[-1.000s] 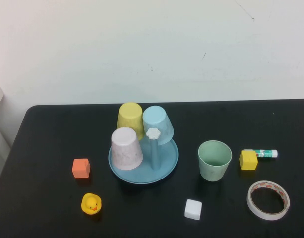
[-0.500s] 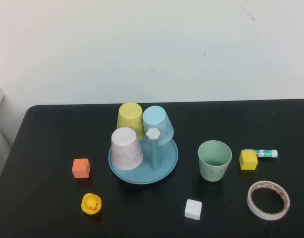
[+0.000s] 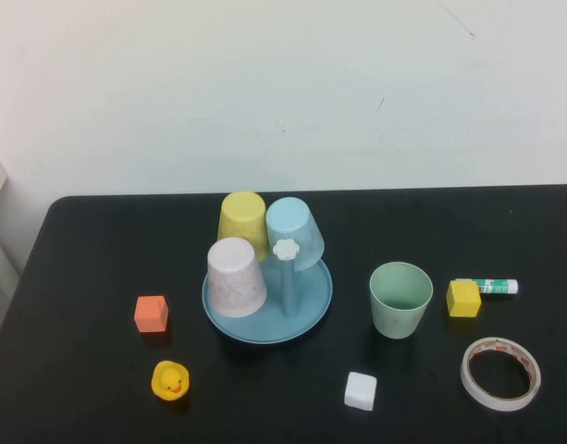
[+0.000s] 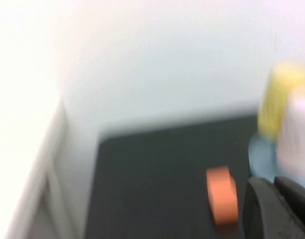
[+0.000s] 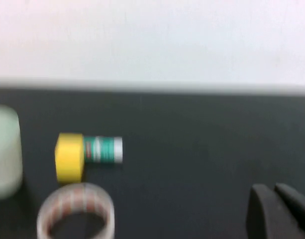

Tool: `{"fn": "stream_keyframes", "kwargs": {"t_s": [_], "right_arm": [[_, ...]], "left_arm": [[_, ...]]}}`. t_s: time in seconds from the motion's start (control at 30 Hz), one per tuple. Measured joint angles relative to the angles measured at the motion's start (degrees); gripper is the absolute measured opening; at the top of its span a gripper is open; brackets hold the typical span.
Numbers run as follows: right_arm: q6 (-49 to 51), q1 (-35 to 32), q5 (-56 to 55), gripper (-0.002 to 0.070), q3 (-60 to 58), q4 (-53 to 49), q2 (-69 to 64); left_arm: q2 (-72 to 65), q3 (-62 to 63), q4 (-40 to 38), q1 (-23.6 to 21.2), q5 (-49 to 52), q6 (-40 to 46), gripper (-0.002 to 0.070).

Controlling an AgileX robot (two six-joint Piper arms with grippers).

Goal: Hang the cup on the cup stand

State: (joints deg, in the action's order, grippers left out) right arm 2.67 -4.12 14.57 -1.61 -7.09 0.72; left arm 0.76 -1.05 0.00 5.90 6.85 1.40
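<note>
Cup (image 3: pixel 400 299) upright, mouth up, right of the cup stand (image 3: pixel 267 298); we judge the right arm nearer.
High view: neither arm shows. Left wrist: left gripper (image 4: pixel 280 209) beside the stand, grip state untellable. Right wrist: right gripper (image 5: pixel 277 211) well apart from the cup, likewise untellable.

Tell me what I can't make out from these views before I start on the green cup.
- Left gripper: cut off by the left wrist view's edge, absent from the high view.
- Right gripper: likewise cut off in the right wrist view.
- Cup stand: three inverted cups hide its pegs.
- Cup: blurred, edge-cut in the right wrist view.
- Glue stick label: too small.
</note>
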Motion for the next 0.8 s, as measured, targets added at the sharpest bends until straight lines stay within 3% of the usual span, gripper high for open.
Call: {"fn": "stream_keyframes", "kwargs": {"t_s": [0.27,0.53,0.7,0.8], "right_arm": [[0.14,0.0,-31.04,-0.0001,0.0,-0.22,0.0],[2.64,0.0,-51.34,-0.0001,0.0,-0.02,0.0],[3.18,0.0,-51.04,-0.0001,0.8,-0.02,0.0],[3.28,0.0,-34.13,-0.0001,8.37,-0.02,0.0]], "left_arm": [[0.0,0.0,0.0,0.0,-26.97,-0.03,0.0],[0.0,0.0,0.0,0.0,-39.02,-0.57,0.0],[0.04,0.15,0.43,0.0,-36.98,-4.46,0.0],[0.04,8.31,2.7,0.0,-20.33,-4.56,0.0]]}}
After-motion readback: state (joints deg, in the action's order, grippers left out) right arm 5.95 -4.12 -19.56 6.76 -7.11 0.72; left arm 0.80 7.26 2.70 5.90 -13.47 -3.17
